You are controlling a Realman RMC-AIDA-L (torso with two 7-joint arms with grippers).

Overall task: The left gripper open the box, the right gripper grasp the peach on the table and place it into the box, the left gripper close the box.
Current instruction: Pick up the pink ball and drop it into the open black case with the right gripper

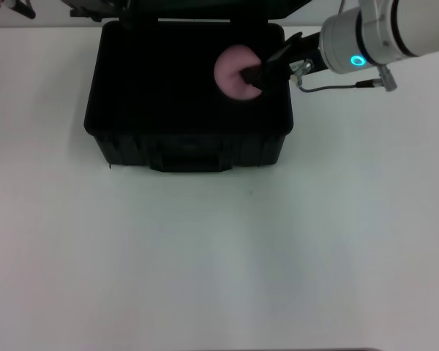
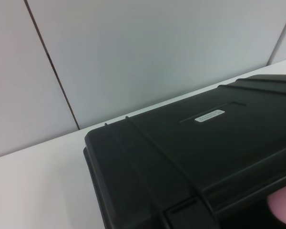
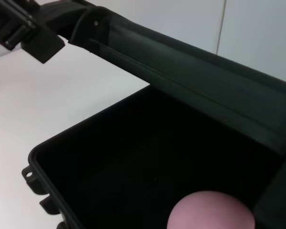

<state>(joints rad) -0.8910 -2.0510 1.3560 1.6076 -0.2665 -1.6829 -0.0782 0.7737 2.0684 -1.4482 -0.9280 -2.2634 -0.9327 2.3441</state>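
The black box (image 1: 117,139) stands open on the white table (image 1: 219,256), its lid (image 1: 190,10) raised at the back. My right gripper (image 1: 257,74) reaches in from the right and is shut on the pink peach (image 1: 230,73), which sits inside the box's right half. The right wrist view shows the peach (image 3: 209,212) low in the dark hollow of the box (image 3: 133,157), under the tilted lid (image 3: 190,67). My left gripper (image 3: 26,31) is at the lid's far corner. In the left wrist view I see the lid's ribbed outer face (image 2: 190,152) and a bit of peach (image 2: 283,210).
Bare white tabletop lies in front of the box and on both sides of it. A pale panelled wall (image 2: 133,47) stands behind the table. A small white label (image 2: 209,115) marks the lid's outer face.
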